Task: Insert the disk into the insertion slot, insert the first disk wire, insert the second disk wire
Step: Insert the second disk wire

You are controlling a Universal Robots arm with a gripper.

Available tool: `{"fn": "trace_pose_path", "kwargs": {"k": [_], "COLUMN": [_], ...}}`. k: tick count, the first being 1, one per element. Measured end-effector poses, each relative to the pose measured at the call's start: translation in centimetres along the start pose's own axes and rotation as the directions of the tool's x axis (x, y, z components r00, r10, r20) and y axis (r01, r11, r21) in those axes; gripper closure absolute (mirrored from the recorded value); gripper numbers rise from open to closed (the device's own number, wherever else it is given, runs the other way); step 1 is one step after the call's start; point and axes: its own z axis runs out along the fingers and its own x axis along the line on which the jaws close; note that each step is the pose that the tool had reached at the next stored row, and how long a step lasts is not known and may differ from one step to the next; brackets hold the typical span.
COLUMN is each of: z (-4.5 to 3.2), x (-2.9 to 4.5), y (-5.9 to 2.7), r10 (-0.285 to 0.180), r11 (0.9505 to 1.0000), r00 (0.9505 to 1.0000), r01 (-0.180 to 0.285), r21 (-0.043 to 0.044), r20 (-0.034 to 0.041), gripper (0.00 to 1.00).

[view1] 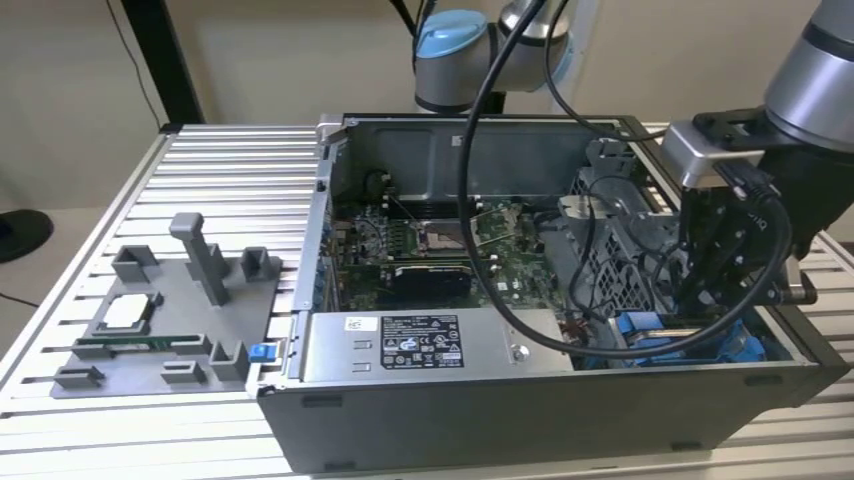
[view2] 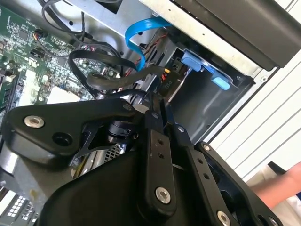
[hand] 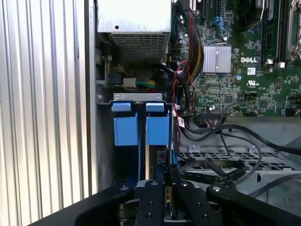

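Jaws drawn nearly together, gripper (hand: 164,188) low over the insertion slot (hand: 136,97) at the case corner – I judge it's working at the black cables (hand: 211,169) there, though I can't tell if it pinches one. Blue carrier tabs (hand: 126,129) stand in the slot – so the disk looks seated, silver face hidden

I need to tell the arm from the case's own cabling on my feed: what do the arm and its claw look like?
The silver-grey tubular arm has a light blue joint cap and black cables looping along it. A grey block at the wrist carries the matte black claw, built of flat linkage bars fastened with silver screws.
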Motion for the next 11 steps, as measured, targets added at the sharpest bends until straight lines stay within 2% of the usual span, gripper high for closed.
{"fn": "trace_pose_path", "kwargs": {"k": [7,11], "z": [0.41,0.96], "x": [0.01,0.01], "y": [0.00,0.01], "r10": [0.000,0.000], "r11": [1.0000,1.0000], "r00": [1.0000,1.0000], "r01": [0.000,0.000], "r21": [0.0000,0.0002], "r20": [-0.0003,-0.0020], "gripper": [1.00,1.00]}}
